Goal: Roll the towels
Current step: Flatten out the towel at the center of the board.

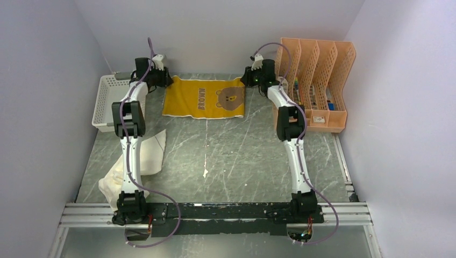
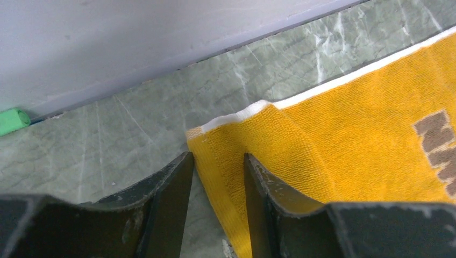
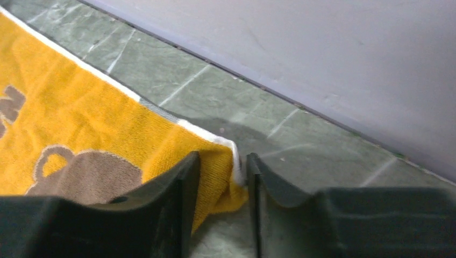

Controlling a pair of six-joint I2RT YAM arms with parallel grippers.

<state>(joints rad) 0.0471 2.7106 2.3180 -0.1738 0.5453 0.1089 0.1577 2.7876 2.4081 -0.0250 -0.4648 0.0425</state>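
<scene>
- My left tool [image 2: 215, 161] is closing on the far left corner of the yellow towel [image 2: 349, 134]. My right tool [image 3: 220, 158] is closing on the far right corner, and the cloth there puckers between its fingers.
- That towel lies flat at the far end of the bench [image 1: 242, 156].
- To start the roll well, I'd lift both corners evenly and low, then turn the far edge towards me, straight and snug.
- Count: two towels, the second being the cream towel [image 1: 153, 150] crumpled by the left arm. Also two tools, one white basket [image 1: 107, 99] and one orange rack [image 1: 314, 80].
</scene>
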